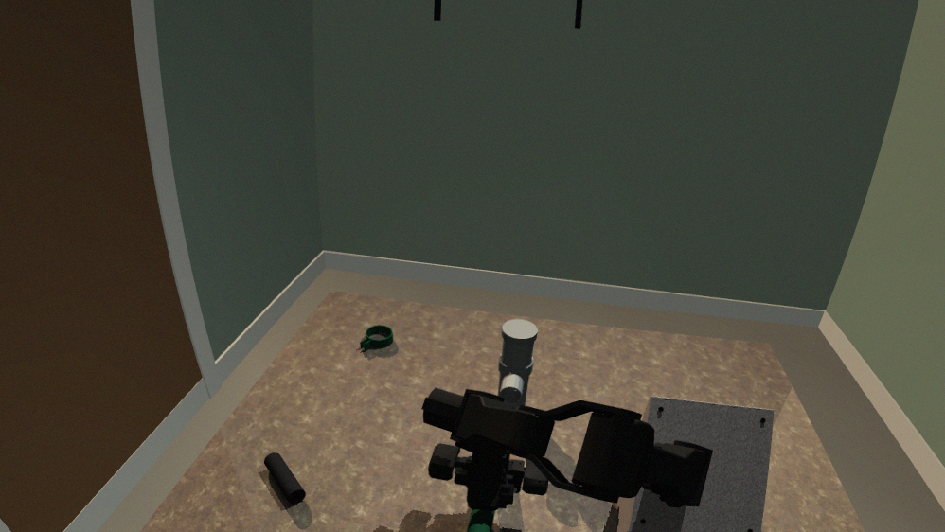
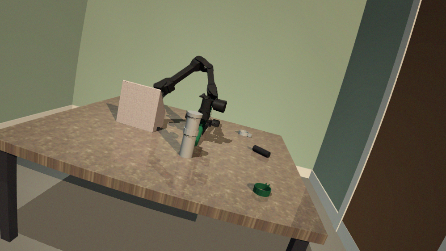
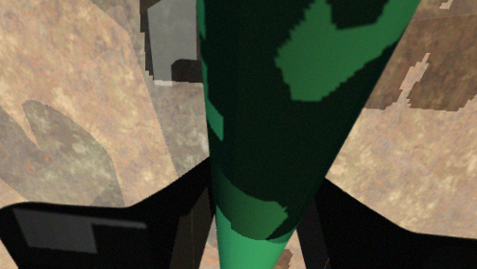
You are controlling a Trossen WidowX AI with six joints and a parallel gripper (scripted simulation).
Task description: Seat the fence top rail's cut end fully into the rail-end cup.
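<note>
The big post is a grey upright cylinder with a wider cap. Its brace band sits around its upper part. The pale rail-end cup hangs at the band in the top view, and nothing shows inside it. My gripper is shut on the green rail. In the exterior view the rail slants, its lower end beside the post's lower half, partly behind the post. The loop cap is not identifiable, and the arm hides much of the rail.
A speckled slab stands to one side of the post. On the table lie a black cylinder, a green band and a pale clamp, all on the post's other side.
</note>
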